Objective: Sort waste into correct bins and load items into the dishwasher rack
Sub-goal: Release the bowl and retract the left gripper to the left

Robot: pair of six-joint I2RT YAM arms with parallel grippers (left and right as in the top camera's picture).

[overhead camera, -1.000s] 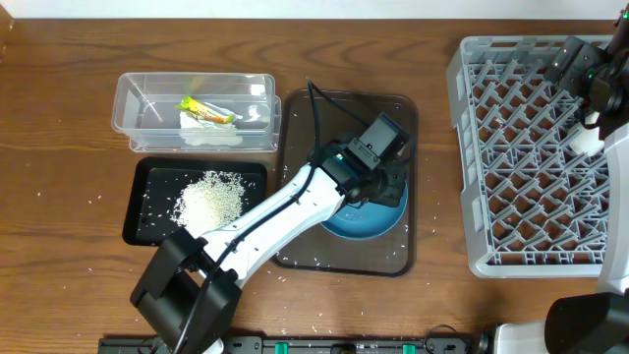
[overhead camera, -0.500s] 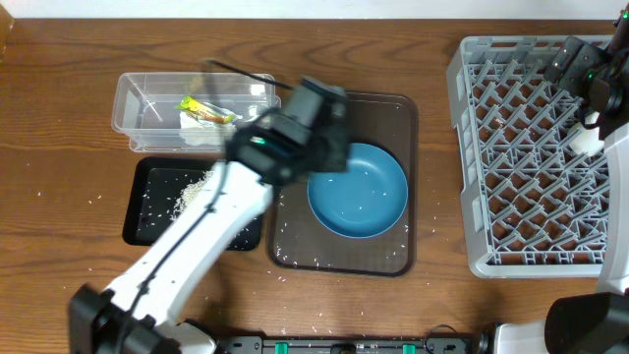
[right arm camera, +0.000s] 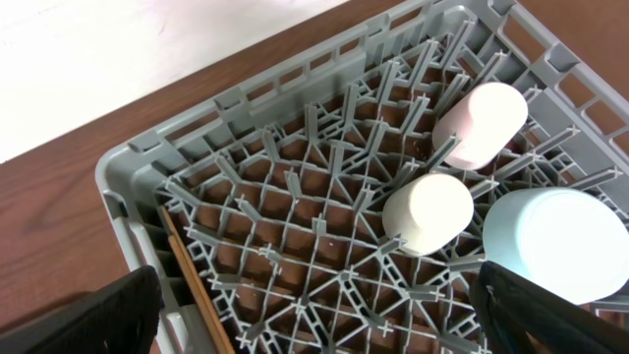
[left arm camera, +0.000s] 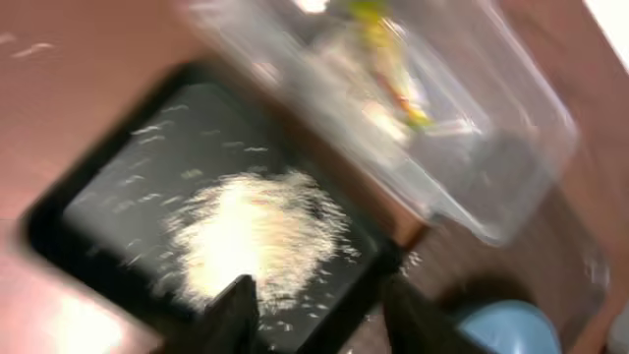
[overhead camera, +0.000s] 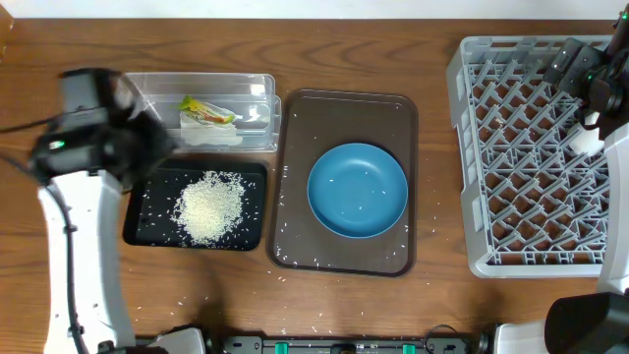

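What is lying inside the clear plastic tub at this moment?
A crumpled yellow-green wrapper and white paper lie in the clear tub. From above, the left arm covers its left end; that part is unseen.

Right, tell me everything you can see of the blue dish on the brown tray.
The blue dish is round, shallow and smooth, and glossy like plastic or glazed ceramic. Its inside is lightly speckled with white and otherwise empty. It sits upright, mouth up, roughly in the middle of the brown tray, resting on the tray's floor. Nothing lies over it or grips it.
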